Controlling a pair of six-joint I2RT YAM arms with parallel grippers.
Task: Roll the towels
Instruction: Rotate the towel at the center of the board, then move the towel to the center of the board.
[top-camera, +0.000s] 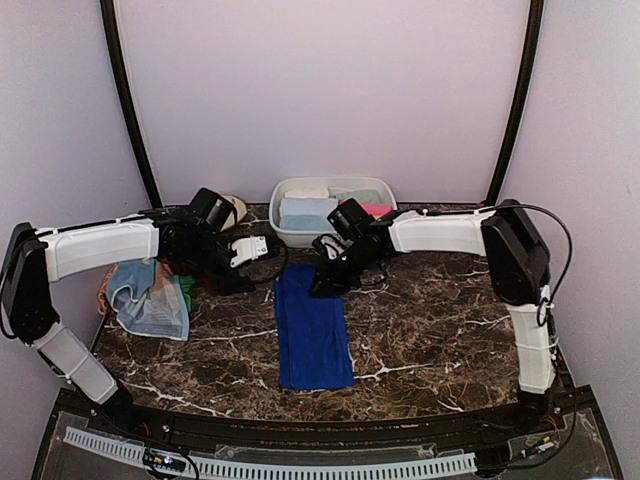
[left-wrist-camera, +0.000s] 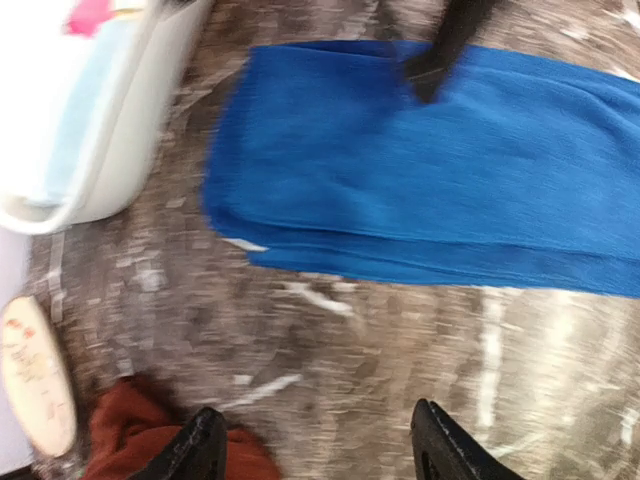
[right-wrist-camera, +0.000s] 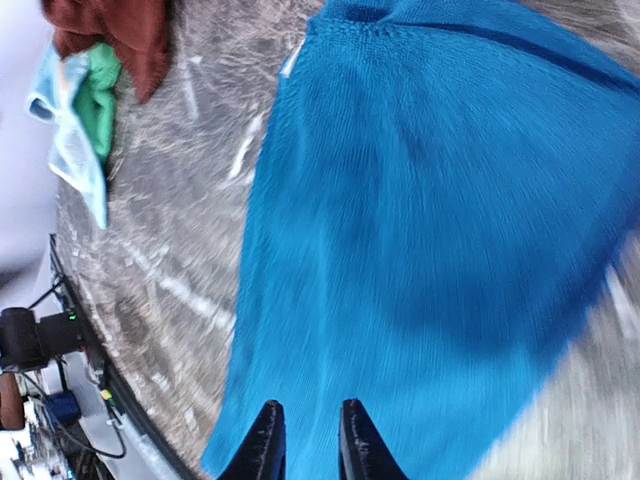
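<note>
Royal blue towel (top-camera: 313, 330) lies flat on the surface, far end just below both hands, not rolled yet. Left hand (left-wrist-camera: 315, 428) spread wide, empty; right hand (right-wrist-camera: 305, 435) open a crack, pinching nothing. White tub (top-camera: 290, 238) beyond them holds lt-blue, pale & pink towels (top-camera: 308, 210), I reckon done. Towel heap (top-camera: 150, 295) outboard of left hand: to do.

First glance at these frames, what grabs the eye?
The blue towel lies as a long flat strip in the middle of the table, not yet rolled. Both grippers hover near its far end: left gripper wide open, right gripper barely parted above the cloth. Behind stands a white tub of folded towels; a loose pile lies at the left.
</note>
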